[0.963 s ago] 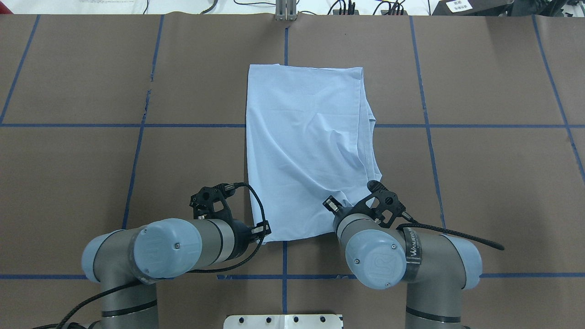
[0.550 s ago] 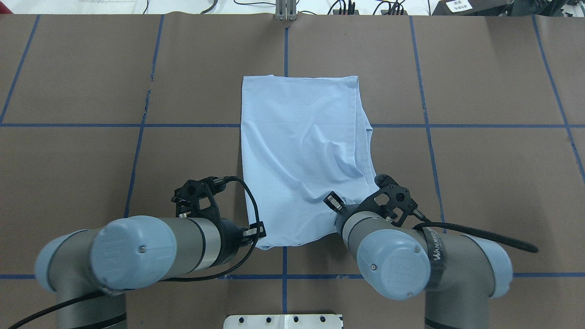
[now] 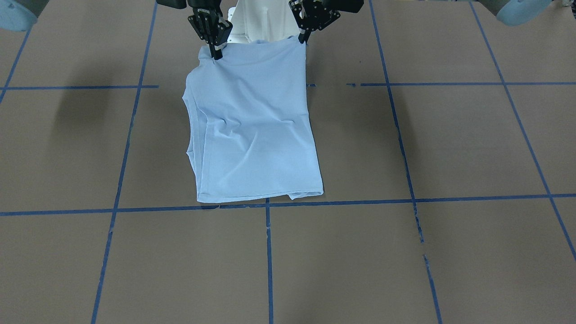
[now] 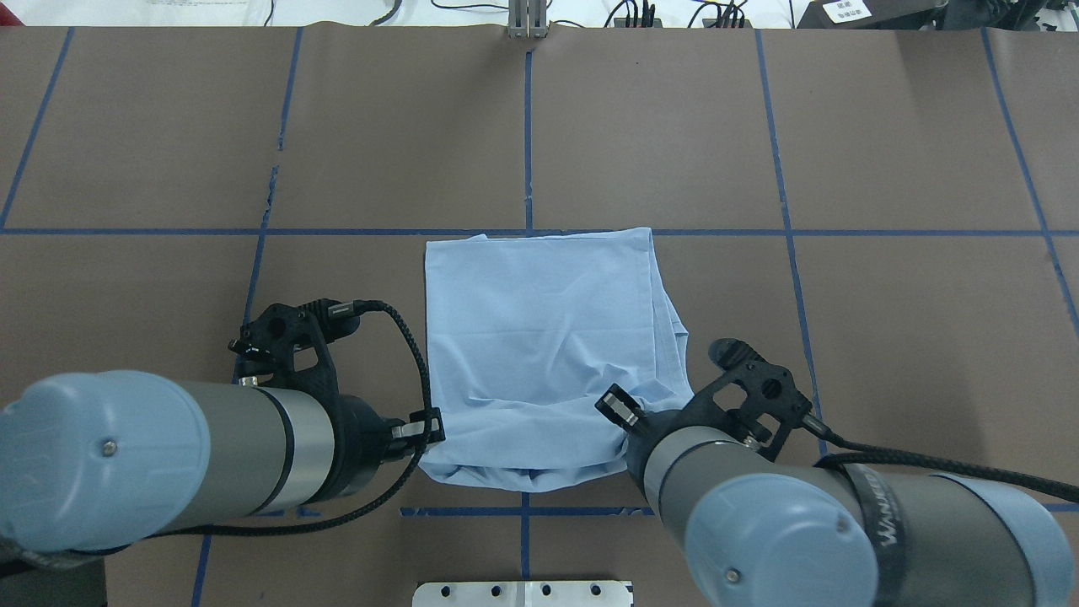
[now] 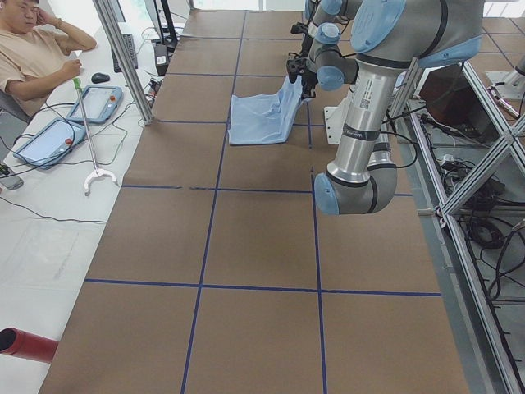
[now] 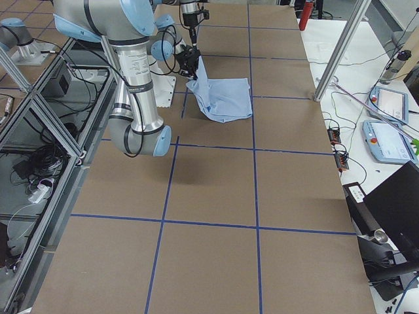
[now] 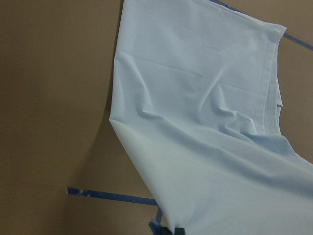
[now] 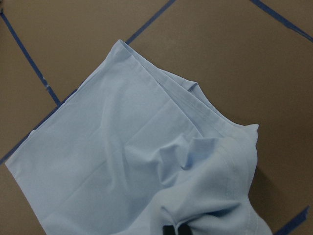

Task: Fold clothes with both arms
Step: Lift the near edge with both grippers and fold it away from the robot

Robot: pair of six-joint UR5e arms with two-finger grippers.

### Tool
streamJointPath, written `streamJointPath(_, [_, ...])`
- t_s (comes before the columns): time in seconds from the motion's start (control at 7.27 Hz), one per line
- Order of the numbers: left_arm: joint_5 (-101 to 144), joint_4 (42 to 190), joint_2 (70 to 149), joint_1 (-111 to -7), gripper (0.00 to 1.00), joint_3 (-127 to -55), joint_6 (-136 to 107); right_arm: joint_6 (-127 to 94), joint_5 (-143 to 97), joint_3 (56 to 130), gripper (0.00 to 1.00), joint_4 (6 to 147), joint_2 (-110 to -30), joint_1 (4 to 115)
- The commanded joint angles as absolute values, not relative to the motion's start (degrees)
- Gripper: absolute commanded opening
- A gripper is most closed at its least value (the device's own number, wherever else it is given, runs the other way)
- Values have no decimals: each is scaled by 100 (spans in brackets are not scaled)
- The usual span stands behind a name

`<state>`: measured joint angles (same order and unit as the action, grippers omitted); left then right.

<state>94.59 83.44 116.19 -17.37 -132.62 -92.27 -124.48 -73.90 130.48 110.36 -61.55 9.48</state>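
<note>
The clothes are one light blue shirt [image 4: 539,354], folded into a rectangle on the brown table. Its far part lies flat and its near edge is raised off the surface. My left gripper [image 3: 302,40] is shut on the shirt's near corner on my left side. My right gripper [image 3: 217,55] is shut on the other near corner, where the layers bunch up. The wrist views show the cloth [image 7: 205,122] [image 8: 146,161] draping away from the pinched corners, with only dark fingertip ends at the bottom edge. The collar and print are hidden.
Blue tape lines [image 4: 784,232] divide the brown table cover into squares. The white base plate [image 4: 523,592] sits at the near edge between the arms. A person [image 5: 37,49] sits at a side table with tablets [image 5: 49,139]. A metal post [image 6: 334,52] stands at the far side.
Both arms have drawn back toward the robot base with the shirt's near corners held. The shirt slid toward me, and its far edge now lies on the cross tape line.
</note>
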Motion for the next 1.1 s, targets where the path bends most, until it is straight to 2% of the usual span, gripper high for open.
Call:
streamJointPath(0.0, [9475,8402,11863,-2274,0,-12651,-8790,-11991,-7470,12046,0,10569,-5679,1623])
streamJointPath(0.28, [9475,8883,11979,-2652,0,-11991,-8597,-11648,-7778,11314,0,9820,-5643,2107])
streamJointPath(0.69, [9466,9728,12259,-3013,0,-10604,-8360,-11523,-7831,10120,0,9765,-4977,2372])
streamJointPath(0.96, [9448,10121,12515,-3146,0,-9743,-8218,-11514,-7840,9635,0,9425,-4869,2426])
